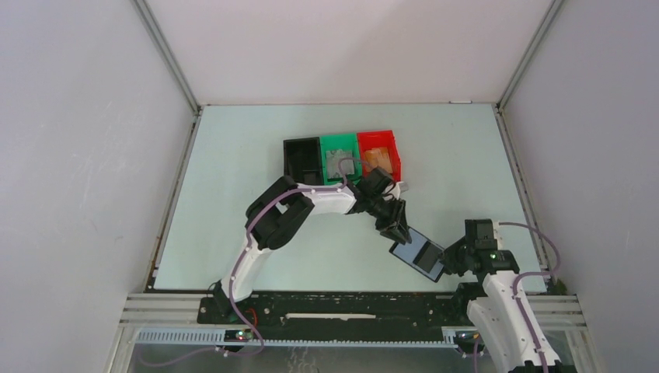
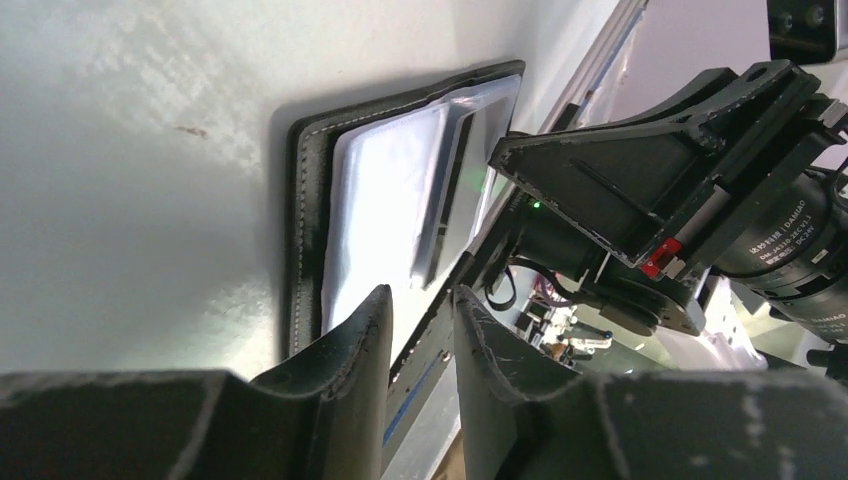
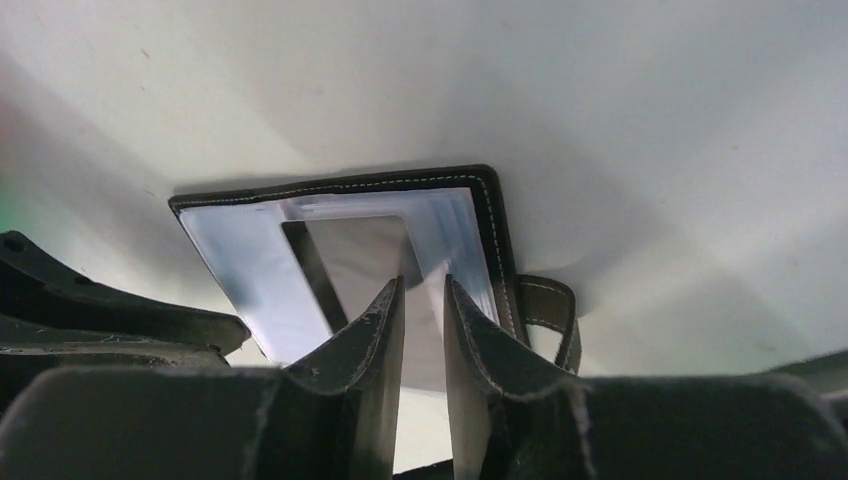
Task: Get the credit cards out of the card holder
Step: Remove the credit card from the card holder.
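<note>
1. The card holder (image 1: 418, 253) is lying open, face up, near the front right of the table (image 1: 233, 194), caught between the two arms. From above it looks flat on the surface.
2. The right gripper (image 1: 449, 260) comes in low from the right. Its jaws are almost together, pinching the holder's near edge, with the strap (image 3: 552, 310) looping out just beside them.
3. The left arm is stretched well across to the right with its wrist bent down. The left gripper (image 1: 395, 231) sits at the holder's opposite end.
4. The left jaws are narrowed to a slim gap over that edge. I honestly can't tell if they're gripping a card, the cover, or nothing.
5. My take on doing this well: let the right side just anchor the cover, and have the left catch only the card's edge inside the clear sleeve (image 3: 240, 270), then slide it out flat along the pocket.
6. Pulling upward would likely drag the whole holder along.
7. There's already a grey card (image 1: 339, 163) in the green bin (image 1: 339, 138) and an orange one (image 1: 378, 159) in the red bin (image 1: 378, 135).
</note>
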{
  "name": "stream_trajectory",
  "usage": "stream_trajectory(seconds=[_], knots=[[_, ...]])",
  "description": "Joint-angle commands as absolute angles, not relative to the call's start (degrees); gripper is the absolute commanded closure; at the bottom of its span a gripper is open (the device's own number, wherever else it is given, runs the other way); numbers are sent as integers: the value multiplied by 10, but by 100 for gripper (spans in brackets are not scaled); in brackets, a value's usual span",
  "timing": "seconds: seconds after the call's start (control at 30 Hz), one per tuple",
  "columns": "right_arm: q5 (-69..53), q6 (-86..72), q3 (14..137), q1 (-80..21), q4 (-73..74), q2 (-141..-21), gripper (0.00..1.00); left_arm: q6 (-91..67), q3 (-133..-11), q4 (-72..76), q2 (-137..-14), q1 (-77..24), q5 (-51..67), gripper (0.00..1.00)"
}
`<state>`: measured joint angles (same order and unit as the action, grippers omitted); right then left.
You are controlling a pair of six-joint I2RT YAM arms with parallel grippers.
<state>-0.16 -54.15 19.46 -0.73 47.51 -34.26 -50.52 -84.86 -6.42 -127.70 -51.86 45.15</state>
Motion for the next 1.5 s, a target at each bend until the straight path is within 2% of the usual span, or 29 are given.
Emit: stream_trajectory(seconds=[0.0, 0.3, 0.77, 1.1, 1.47], knots=[[-59, -529, 168, -4, 385, -363, 71, -484, -829, -71, -1237, -519, 438, 66], [-105, -492, 149, -4, 286, -455, 71, -484, -806, -65, -1225, -515, 434, 66], [-105, -482, 137, -4, 301, -419, 71, -499, -837, -44, -1250, -520, 452, 68], [-112, -486, 137, -4, 296, -422, 71, -488, -888, -75, -1299, -542, 464, 70], [-109, -488, 138, -4, 306, -411, 71, -449, -901, -129, -1306, -543, 426, 69]])
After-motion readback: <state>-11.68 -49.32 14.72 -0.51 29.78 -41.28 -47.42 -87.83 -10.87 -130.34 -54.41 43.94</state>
